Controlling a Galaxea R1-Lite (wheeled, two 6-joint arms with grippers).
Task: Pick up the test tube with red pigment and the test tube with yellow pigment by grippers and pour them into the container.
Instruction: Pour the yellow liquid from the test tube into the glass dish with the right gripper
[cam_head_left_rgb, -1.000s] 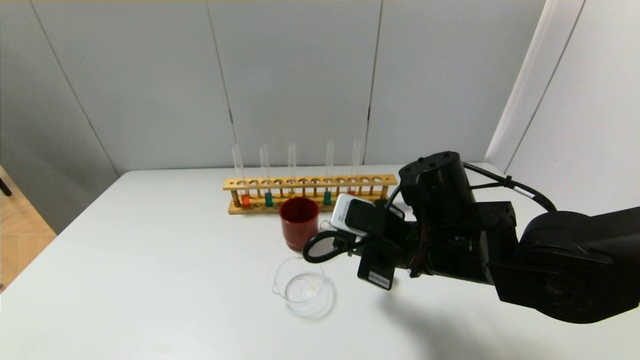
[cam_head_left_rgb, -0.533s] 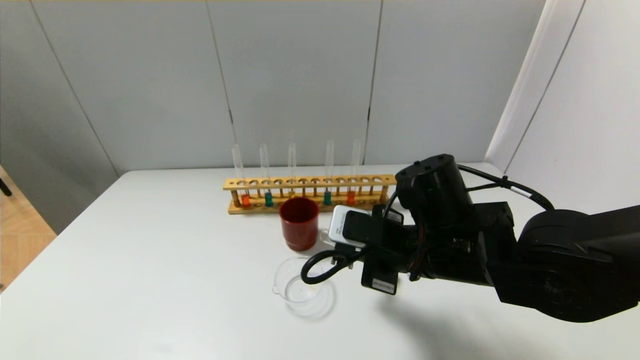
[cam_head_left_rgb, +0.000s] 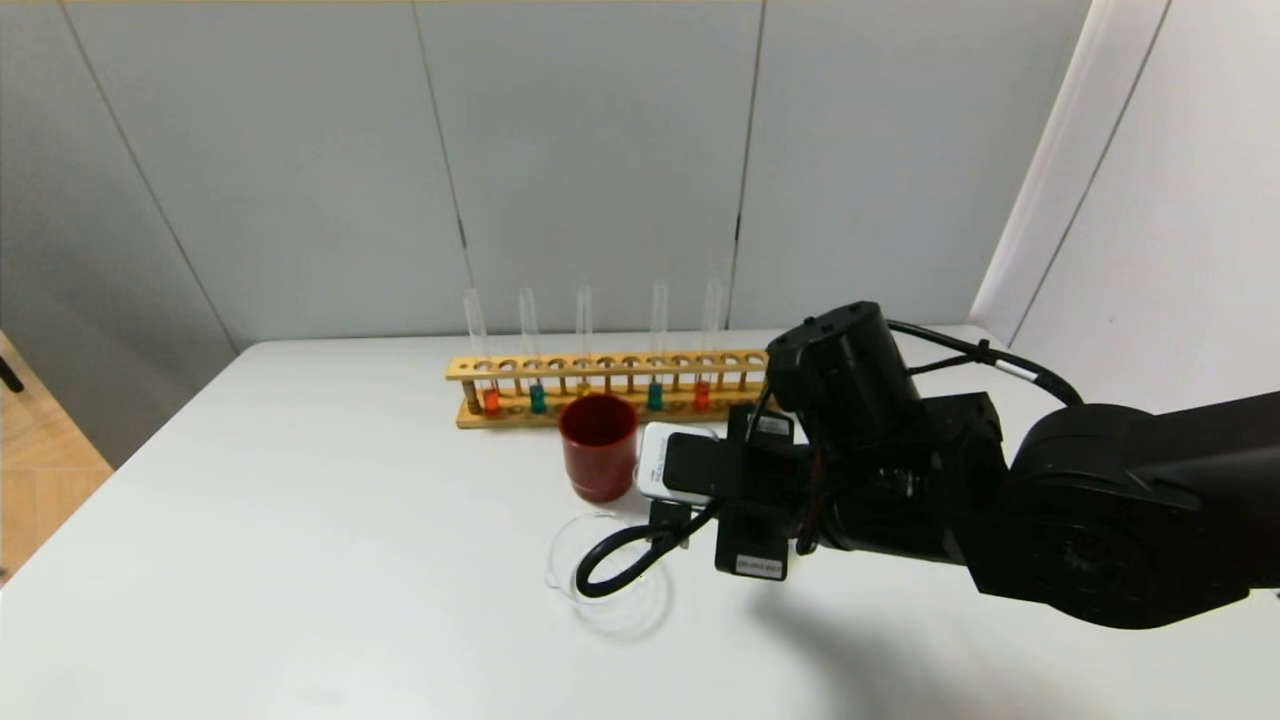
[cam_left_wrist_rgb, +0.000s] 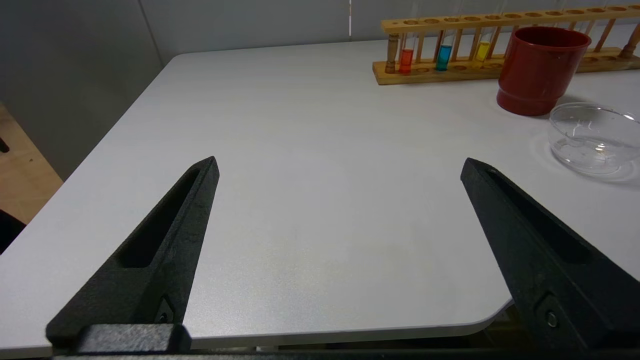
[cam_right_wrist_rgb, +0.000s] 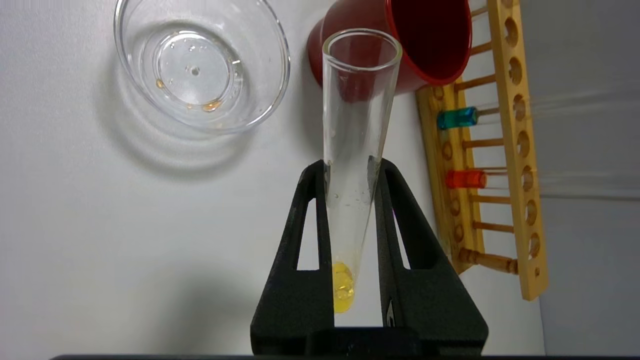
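Observation:
In the right wrist view my right gripper is shut on the test tube with yellow pigment. A little yellow liquid sits at the tube's round bottom between the finger bases. Its open mouth points past the fingertips toward the red cup, beside the container, not over it. The clear glass container holds a few small drops. The test tube with red pigment stands in the wooden rack. In the head view the right wrist hides the fingers. My left gripper stands open and empty over the table's near left corner.
The dark red cup stands between rack and container. The rack also holds a brighter orange tube, teal tubes and a yellow tube. A black cable loop hangs over the container. Grey wall panels stand behind the table.
My right arm has moved left and down toward the container with the tube held. The red tube in the rack has come out from behind the wrist. The cable loop now hangs over the container.

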